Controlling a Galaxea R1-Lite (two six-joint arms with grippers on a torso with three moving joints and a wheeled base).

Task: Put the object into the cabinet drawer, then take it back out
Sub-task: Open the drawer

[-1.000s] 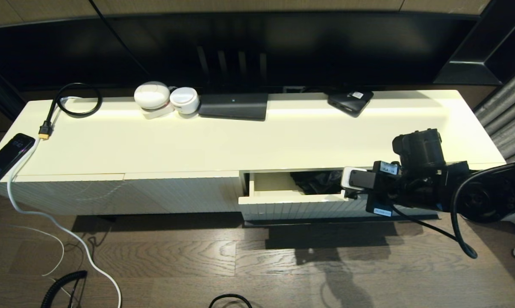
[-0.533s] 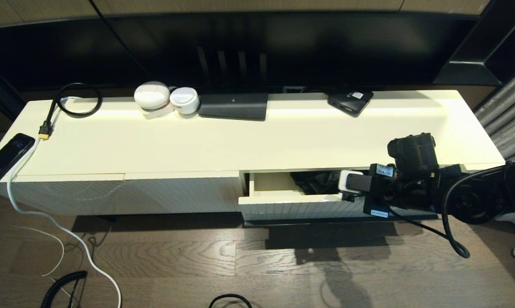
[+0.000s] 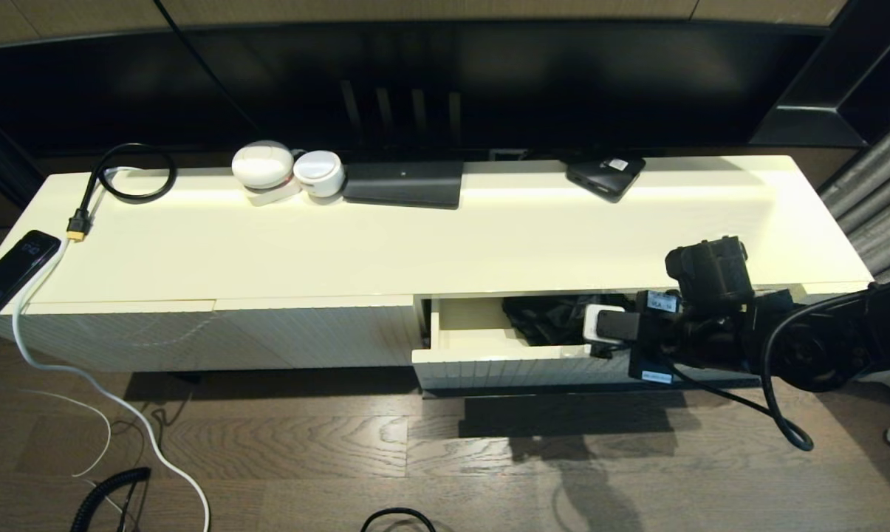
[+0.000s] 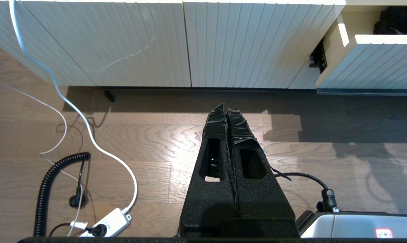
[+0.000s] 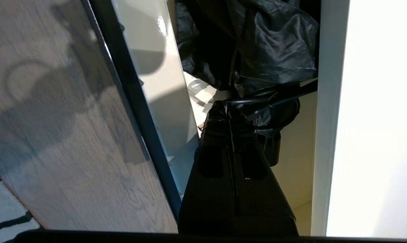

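The cabinet drawer stands partly pulled out on the cabinet's right half, its cream inside showing. A black crumpled object lies inside it, toward the back. My right arm reaches in from the right. In the right wrist view my right gripper is shut, its tips down in the drawer beside the front's inner wall and touching the black object; whether anything is pinched is hidden. The black bar handle runs outside the front. My left gripper hangs shut over the floor.
On the cabinet top sit a phone, a looped black cable, two white round devices, a flat black box and a small black device. White and coiled cables lie on the wooden floor.
The drawer has slid further out toward me. My right arm has moved with it, a little left and nearer, its gripper staying shut inside the drawer.
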